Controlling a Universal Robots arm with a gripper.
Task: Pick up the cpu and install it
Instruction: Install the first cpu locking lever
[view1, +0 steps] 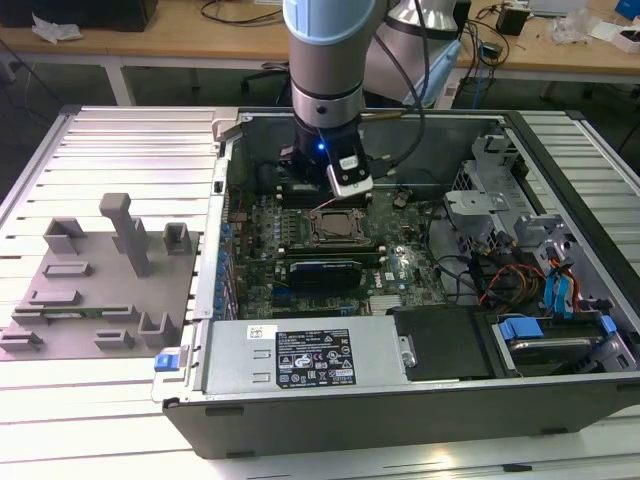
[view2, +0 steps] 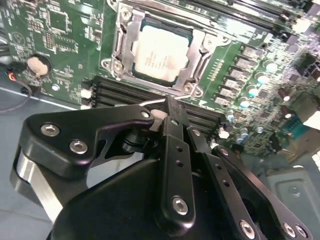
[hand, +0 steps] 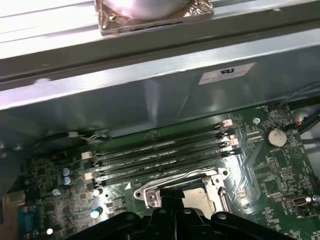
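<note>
The cpu (view2: 161, 55), a silvery-white square lid, lies flat inside the metal socket frame (view2: 122, 47) on the green motherboard (view2: 60, 30). My gripper (view2: 169, 105) hovers just above the board beside the socket, with its black fingers (view2: 173, 135) drawn together and nothing between them. In the first wrist view the cpu (hand: 202, 194) is partly hidden behind my gripper (hand: 174, 202). In the exterior view the arm (view1: 322, 90) reaches down into the open computer case over the socket (view1: 334, 228).
Memory slots (hand: 160, 152) run beside the socket, close to the case wall (hand: 150, 95). A coin battery (view2: 37, 64) sits on the board. A power supply (view1: 300, 358) fills the case's front, with drive cages (view1: 500, 210) at the exterior view's right. A grey fixture plate with upright blocks (view1: 125, 235) lies at its left.
</note>
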